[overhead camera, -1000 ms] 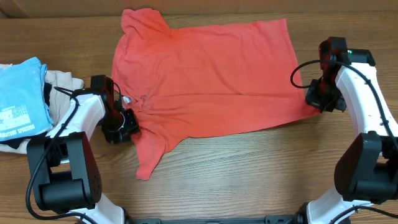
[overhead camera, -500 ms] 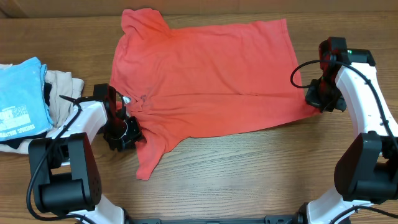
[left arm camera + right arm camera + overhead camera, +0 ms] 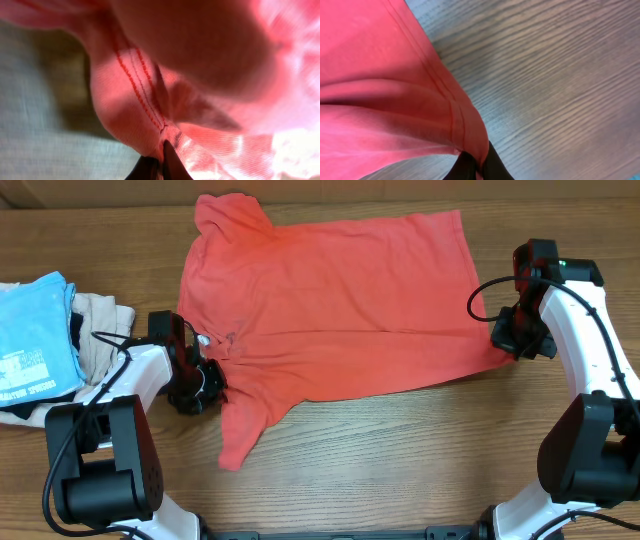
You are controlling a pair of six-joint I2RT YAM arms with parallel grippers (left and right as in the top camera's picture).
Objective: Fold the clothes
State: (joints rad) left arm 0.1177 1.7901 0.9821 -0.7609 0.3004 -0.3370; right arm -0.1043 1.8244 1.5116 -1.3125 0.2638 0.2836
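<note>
The coral-red T-shirt [image 3: 330,300] lies spread flat on the wooden table, lettering side down, collar toward the left. My left gripper [image 3: 208,376] is shut on the shirt's edge by the collar and near sleeve; the left wrist view shows the stitched red fabric [image 3: 150,95] pinched between the fingertips [image 3: 161,165]. My right gripper [image 3: 508,345] is shut on the shirt's bottom hem corner at the right; the right wrist view shows the hem [image 3: 445,105] pinched between the dark fingers [image 3: 477,167]. A light blue printed tee [image 3: 32,340] and a beige garment [image 3: 100,320] lie piled at the far left.
The near sleeve [image 3: 245,425] hangs toward the table's front edge. The pile of other clothes sits just left of my left arm. Bare wood [image 3: 400,460] lies in front of the shirt.
My left gripper shifted slightly near the collar, tugging the shirt edge and near sleeve a little. The right arm has not moved.
</note>
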